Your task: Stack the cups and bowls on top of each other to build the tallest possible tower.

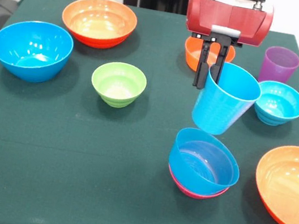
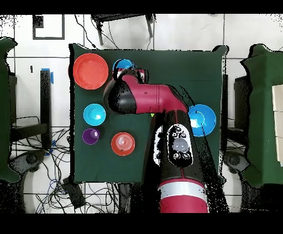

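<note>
My gripper (image 1: 208,80) is shut on the rim of the light blue cup (image 1: 224,101), one finger inside and one outside. The cup hangs tilted in the air, its base just above a blue bowl (image 1: 204,161) nested in a pink bowl (image 1: 193,192); those two form the tower. The purple cup (image 1: 280,64) stands upright at the back right, next to a cyan bowl (image 1: 279,102). In the overhead view the arm (image 2: 145,98) covers the held cup and part of the tower's blue bowl (image 2: 121,65).
Loose bowls lie around: a green bowl (image 1: 118,83), a big blue bowl (image 1: 31,49), a wide orange bowl (image 1: 99,21), another wide orange bowl (image 1: 292,185) at the right edge, and a small orange bowl (image 1: 192,55) behind the gripper.
</note>
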### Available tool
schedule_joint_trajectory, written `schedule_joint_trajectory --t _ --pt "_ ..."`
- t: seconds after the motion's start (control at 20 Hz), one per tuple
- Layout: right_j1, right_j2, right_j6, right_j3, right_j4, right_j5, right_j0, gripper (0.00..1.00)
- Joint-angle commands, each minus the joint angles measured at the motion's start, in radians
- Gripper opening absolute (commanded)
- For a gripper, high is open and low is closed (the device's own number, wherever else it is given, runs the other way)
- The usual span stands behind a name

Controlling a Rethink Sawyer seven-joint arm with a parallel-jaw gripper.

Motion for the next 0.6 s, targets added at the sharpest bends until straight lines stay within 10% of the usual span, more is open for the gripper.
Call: schedule_joint_trajectory --t 0.05,0.6 --pt "0.027 0.066 0.002 -0.019 -0.046 0.085 0.007 0.0" --pt "0.03 0.057 0.004 -0.032 -0.048 0.088 0.018 0.0"
